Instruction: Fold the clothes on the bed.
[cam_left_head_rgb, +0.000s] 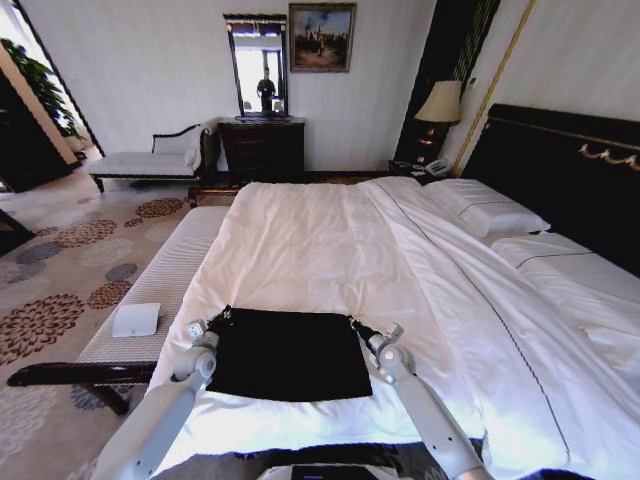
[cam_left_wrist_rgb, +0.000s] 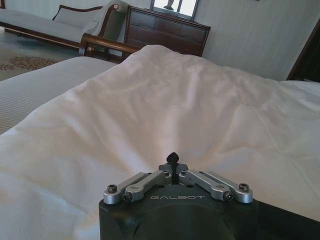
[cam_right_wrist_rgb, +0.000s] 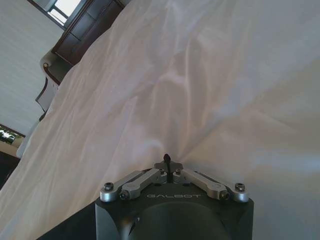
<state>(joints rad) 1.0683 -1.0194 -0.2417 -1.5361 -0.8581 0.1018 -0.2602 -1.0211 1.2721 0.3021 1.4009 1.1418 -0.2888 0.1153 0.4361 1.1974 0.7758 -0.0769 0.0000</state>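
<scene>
A black T-shirt (cam_left_head_rgb: 288, 352) lies flat on the white duvet of a very wide bed (cam_left_head_rgb: 300, 250), near the side edge closest to the robot. It forms a rough rectangle, much smaller than the bed.

The left gripper (cam_left_head_rgb: 222, 316) sits at the shirt's far left corner, and the right gripper (cam_left_head_rgb: 353, 323) at its far right corner, both low against the duvet. In the left wrist view the left gripper (cam_left_wrist_rgb: 172, 159) has its fingers drawn together, with a small dark tip of fabric pinched between them. The right wrist view shows the same for the right gripper (cam_right_wrist_rgb: 167, 160): fingers closed on a little black point of cloth (the fabric beyond is hidden by the gripper body).

Beyond the shirt, the duvet runs wrinkled toward a dark wooden dresser (cam_left_head_rgb: 262, 148). White pillows (cam_left_head_rgb: 485, 208) lie to the right of the shirt, against a tall dark headboard (cam_left_head_rgb: 560, 170). A pale striped bench (cam_left_head_rgb: 160, 290) stands just left of the bed.
</scene>
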